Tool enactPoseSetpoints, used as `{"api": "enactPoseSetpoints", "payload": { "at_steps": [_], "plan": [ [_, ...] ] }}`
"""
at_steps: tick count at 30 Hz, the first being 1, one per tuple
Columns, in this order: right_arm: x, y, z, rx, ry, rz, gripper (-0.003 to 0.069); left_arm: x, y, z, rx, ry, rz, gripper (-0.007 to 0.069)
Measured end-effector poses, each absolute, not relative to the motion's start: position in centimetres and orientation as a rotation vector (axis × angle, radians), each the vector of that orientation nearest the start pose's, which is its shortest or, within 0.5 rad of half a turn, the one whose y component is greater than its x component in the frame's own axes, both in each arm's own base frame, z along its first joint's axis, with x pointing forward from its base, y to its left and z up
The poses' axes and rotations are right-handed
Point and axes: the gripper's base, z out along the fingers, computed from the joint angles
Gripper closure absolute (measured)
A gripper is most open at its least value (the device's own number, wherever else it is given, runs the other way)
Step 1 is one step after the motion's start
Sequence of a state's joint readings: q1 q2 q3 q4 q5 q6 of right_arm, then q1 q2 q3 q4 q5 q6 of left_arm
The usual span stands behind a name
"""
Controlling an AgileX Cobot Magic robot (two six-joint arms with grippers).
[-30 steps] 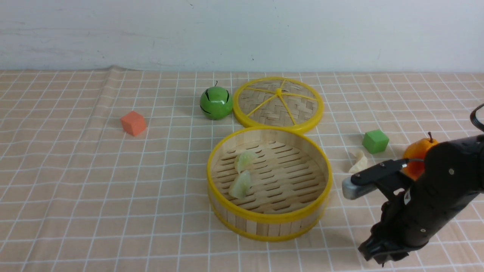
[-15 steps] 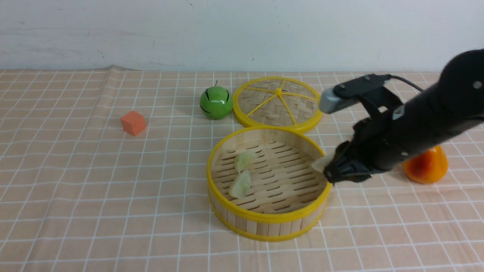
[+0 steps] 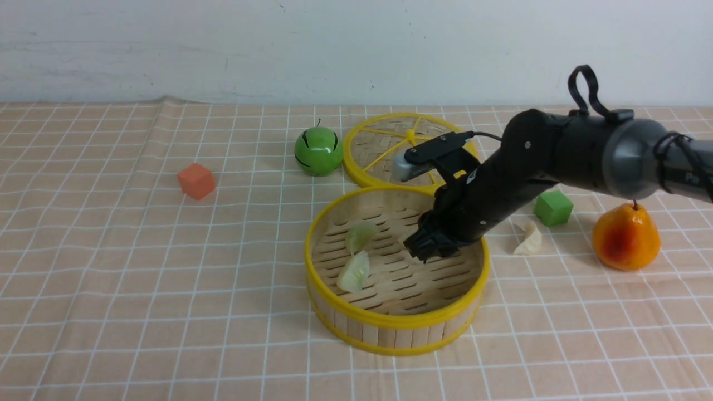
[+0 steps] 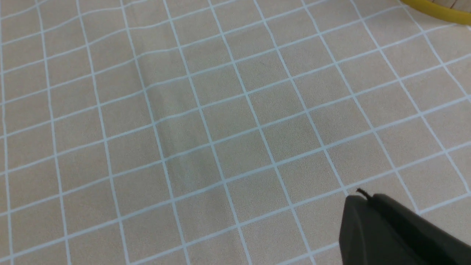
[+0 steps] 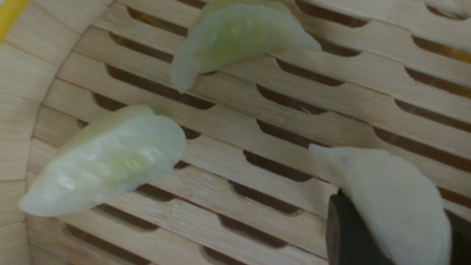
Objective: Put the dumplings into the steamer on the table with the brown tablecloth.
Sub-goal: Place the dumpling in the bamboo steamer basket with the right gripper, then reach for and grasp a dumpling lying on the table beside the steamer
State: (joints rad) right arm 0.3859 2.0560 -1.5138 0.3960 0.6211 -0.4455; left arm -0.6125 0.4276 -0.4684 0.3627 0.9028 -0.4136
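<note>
The steamer (image 3: 390,323) stands mid-table on the brown tablecloth (image 3: 139,278). Two pale green dumplings (image 3: 361,235) (image 3: 355,273) lie on the left of its slatted floor. My right gripper (image 3: 426,248) reaches down inside the basket, right of centre, shut on a cream-white dumpling (image 5: 390,195) just above the slats (image 5: 257,110). The right wrist view shows both green dumplings (image 5: 235,36) (image 5: 110,158) beside it. Another cream-white dumpling (image 3: 529,240) lies on the cloth right of the steamer. My left gripper (image 4: 358,195) hangs shut and empty over bare cloth (image 4: 220,110).
The woven lid (image 3: 390,150) lies flat behind the steamer, with a green apple (image 3: 318,151) to its left. An orange cube (image 3: 196,181) sits far left. A green cube (image 3: 552,208) and an orange pear (image 3: 625,236) sit to the right. A wall bounds the back.
My right arm rose from the front right, swung left carrying the cream-white dumpling past the steamer's right rim, and now dips inside the basket. The left arm is unchanged.
</note>
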Motion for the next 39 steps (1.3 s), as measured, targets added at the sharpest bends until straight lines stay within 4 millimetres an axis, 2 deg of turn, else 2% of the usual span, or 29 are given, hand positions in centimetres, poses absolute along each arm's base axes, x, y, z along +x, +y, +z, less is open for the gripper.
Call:
{"api": "enactPoseSetpoints", "payload": {
  "at_steps": [2, 5, 10, 15, 20, 21, 24, 25, 26, 27, 29, 30, 32, 35, 36, 37, 39],
  "plan": [
    [40.6, 18.7, 18.5, -0.726, 2.522, 0.397, 0.0430, 7.1, -1.9, 27.0, 0.346, 2.252, -0.090, 0.0631],
    [40.6, 18.9, 18.8, -0.701, 2.522, 0.430, 0.0330, 7.2, -2.0, 27.1, 0.347, 2.243, -0.095, 0.0630],
    [40.0, 19.0, 20.9, -0.677, 2.496, 0.478, 0.0247, 7.2, -2.0, 27.2, 0.349, 2.229, -0.105, 0.0627],
    [39.5, 18.8, 23.3, -0.677, 2.445, 0.481, 0.0241, 7.2, -2.1, 27.2, 0.349, 2.228, -0.105, 0.0627],
    [38.5, 17.8, 26.5, -0.745, 2.391, 0.376, 0.0283, 7.2, -2.0, 27.2, 0.349, 2.229, -0.105, 0.0624],
    [38.5, 17.7, 26.5, -0.746, 2.394, 0.370, 0.0286, 7.2, -2.0, 27.2, 0.349, 2.229, -0.105, 0.0624],
    [38.4, 15.6, 28.6, -0.605, 2.409, 0.301, 0.0323, 7.2, -2.1, 27.1, 0.348, 2.231, -0.109, 0.0624],
    [38.6, 14.4, 29.0, -0.520, 2.425, 0.282, 0.0331, 7.2, -2.1, 27.1, 0.347, 2.231, -0.110, 0.0624],
    [38.6, 14.4, 29.0, -0.520, 2.425, 0.282, 0.0332, 7.2, -2.1, 27.1, 0.347, 2.231, -0.110, 0.0624],
    [38.9, 13.4, 29.1, -0.443, 2.445, 0.270, 0.0335, 7.2, -2.1, 27.1, 0.347, 2.231, -0.110, 0.0624],
    [39.8, 10.6, 28.0, -0.251, 2.510, 0.231, 0.0333, 7.2, -2.1, 27.2, 0.347, 2.230, -0.113, 0.0622],
    [39.8, 10.6, 27.9, -0.244, 2.514, 0.229, 0.0332, 7.2, -2.1, 27.2, 0.347, 2.229, -0.113, 0.0622],
    [40.9, 8.8, 25.1, -0.125, 2.592, 0.193, 0.0309, 7.2, -2.1, 27.2, 0.348, 2.223, -0.118, 0.0621],
    [41.9, 8.2, 22.0, -0.039, 2.648, 0.188, 0.0268, 7.3, -2.2, 27.2, 0.350, 2.217, -0.123, 0.0620],
    [42.0, 8.1, 21.8, -0.032, 2.645, 0.188, 0.0265, 7.3, -2.2, 27.2, 0.351, 2.214, -0.125, 0.0620],
    [42.7, 8.2, 20.4, -0.010, 2.643, 0.189, 0.0248, 7.3, -2.3, 26.9, 0.356, 2.213, -0.123, 0.0620],
    [43.2, 8.2, 19.4, -0.001, 2.627, 0.191, 0.0239, 7.4, -2.2, 26.5, 0.364, 2.219, -0.112, 0.0620]
  ]
}}
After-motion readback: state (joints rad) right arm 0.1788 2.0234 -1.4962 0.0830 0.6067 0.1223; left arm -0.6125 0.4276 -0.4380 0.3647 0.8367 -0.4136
